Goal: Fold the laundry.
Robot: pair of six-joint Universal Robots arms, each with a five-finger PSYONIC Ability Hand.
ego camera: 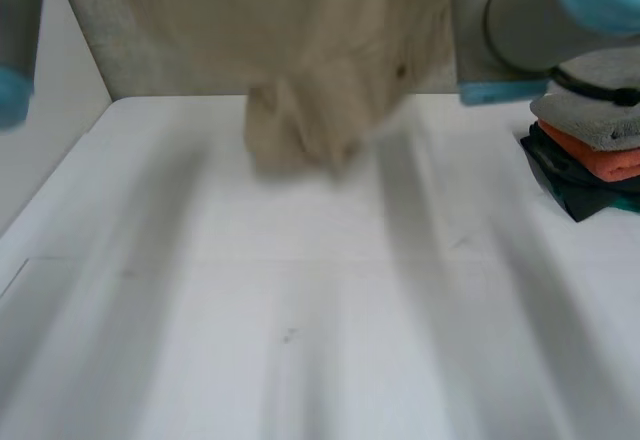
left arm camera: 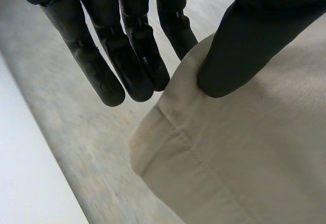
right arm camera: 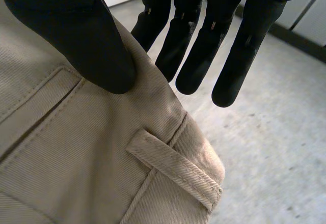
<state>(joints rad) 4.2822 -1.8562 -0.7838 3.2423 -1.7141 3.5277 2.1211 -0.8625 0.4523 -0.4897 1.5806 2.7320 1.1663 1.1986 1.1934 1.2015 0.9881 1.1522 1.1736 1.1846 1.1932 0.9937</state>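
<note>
Beige trousers hang in the air over the far part of the white table, their lower end bunched just above it. In the left wrist view my left hand pinches a hemmed corner of the trousers between its thumb and straight fingers. My right hand pinches the waistband edge of the trousers the same way, its thumb just beyond a belt loop. Both arms are raised high, the left arm and the right arm at either side of the cloth.
A stack of folded clothes, grey on orange on dark, lies at the table's right edge. A grey wall panel stands behind the table's far edge.
</note>
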